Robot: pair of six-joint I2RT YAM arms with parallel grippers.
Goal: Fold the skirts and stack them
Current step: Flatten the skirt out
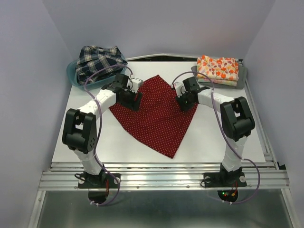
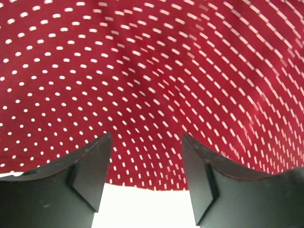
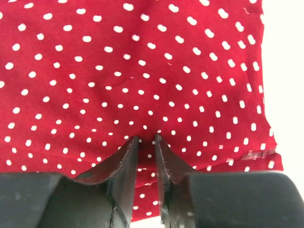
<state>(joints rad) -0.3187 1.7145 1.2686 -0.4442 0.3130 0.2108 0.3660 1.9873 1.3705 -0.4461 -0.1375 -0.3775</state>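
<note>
The dark red dotted skirt (image 1: 159, 116) lies spread flat on the white table, a corner pointing toward me. My left gripper (image 1: 134, 100) is over its left edge; in the left wrist view the gripper (image 2: 145, 137) is open, its jaws wide apart above the skirt's hem (image 2: 152, 71). My right gripper (image 1: 185, 102) is at the skirt's right edge; in the right wrist view it (image 3: 146, 137) is slightly open over the red cloth (image 3: 142, 71). The plaid skirt (image 1: 97, 61) lies crumpled at the back left. The floral skirt (image 1: 218, 68) lies folded at the back right.
The plaid skirt sits in a translucent teal bin (image 1: 72, 76) at the back left corner. The floral skirt rests on a grey tray (image 1: 241, 77) at the back right. Bare white table (image 1: 223, 142) shows on both sides of the red skirt.
</note>
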